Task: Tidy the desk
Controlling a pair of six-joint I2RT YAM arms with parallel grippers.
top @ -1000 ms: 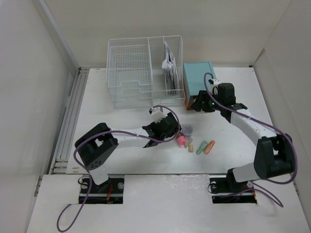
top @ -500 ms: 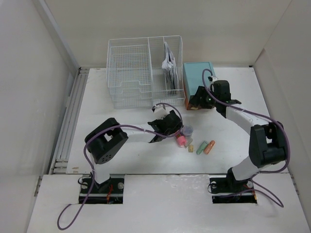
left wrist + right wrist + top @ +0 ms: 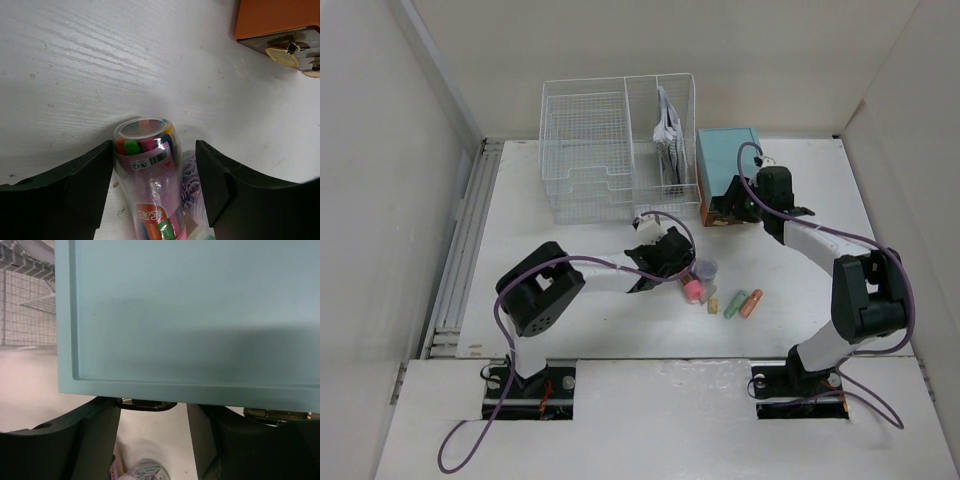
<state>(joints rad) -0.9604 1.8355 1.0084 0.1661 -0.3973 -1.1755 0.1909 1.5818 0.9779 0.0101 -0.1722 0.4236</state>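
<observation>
The desk is the white tabletop. A clear tube of coloured markers lies on it between the wide-apart fingers of my left gripper, which is open and straddles the tube's clear end. From above, the tube shows pink just past that gripper. My right gripper is open at the front of the teal drawer box. A black drawer handle sits between its fingers, and neither one touches it. From above, this gripper is against the box's front.
A jar of rubber bands touches the tube's right side. Yellow, green and orange highlighters lie loose in front. The wire rack with a striped cloth stands at the back, left of the teal box.
My right gripper has moved in closer to the teal box's front and narrowed a little. My left arm's elbow swung right while its gripper settled over the tube's end.
</observation>
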